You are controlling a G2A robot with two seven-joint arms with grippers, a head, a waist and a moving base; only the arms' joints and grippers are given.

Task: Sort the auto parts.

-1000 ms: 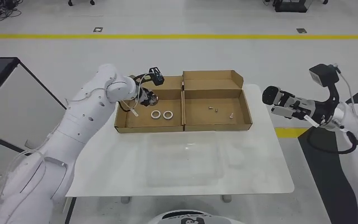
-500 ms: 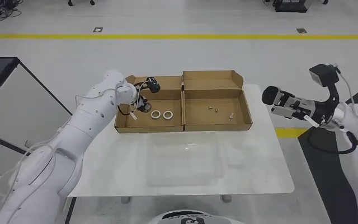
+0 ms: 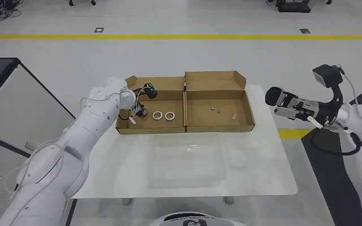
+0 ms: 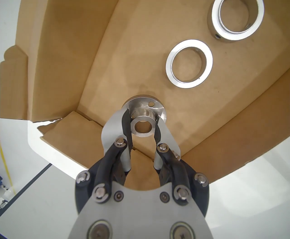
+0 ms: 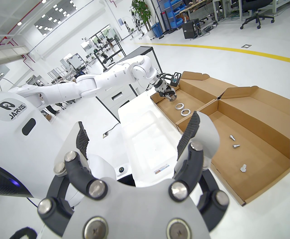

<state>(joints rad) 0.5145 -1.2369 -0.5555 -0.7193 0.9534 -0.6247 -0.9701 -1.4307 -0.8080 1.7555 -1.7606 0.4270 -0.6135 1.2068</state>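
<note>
My left gripper (image 4: 142,123) is shut on a flanged metal bushing (image 4: 140,104), gripping its hub with the flange facing down. It sits low over the floor of the left cardboard box (image 3: 150,129), near that box's left end (image 3: 140,108). Two metal rings (image 4: 168,65) (image 4: 215,20) lie flat on the same floor, further right (image 3: 158,115). The right cardboard box (image 3: 219,129) holds three small bolts (image 5: 235,146). My right gripper (image 5: 138,121) is open with nothing in it, beyond the table's right edge (image 3: 270,97).
A clear plastic tray (image 3: 186,164) lies on the white table (image 3: 266,169) in front of the two boxes. The boxes stand side by side at the table's far edge, their flaps raised at the back.
My left gripper has moved with the bushing from the back of the left box toward its left end and lower. The right arm has stayed still.
</note>
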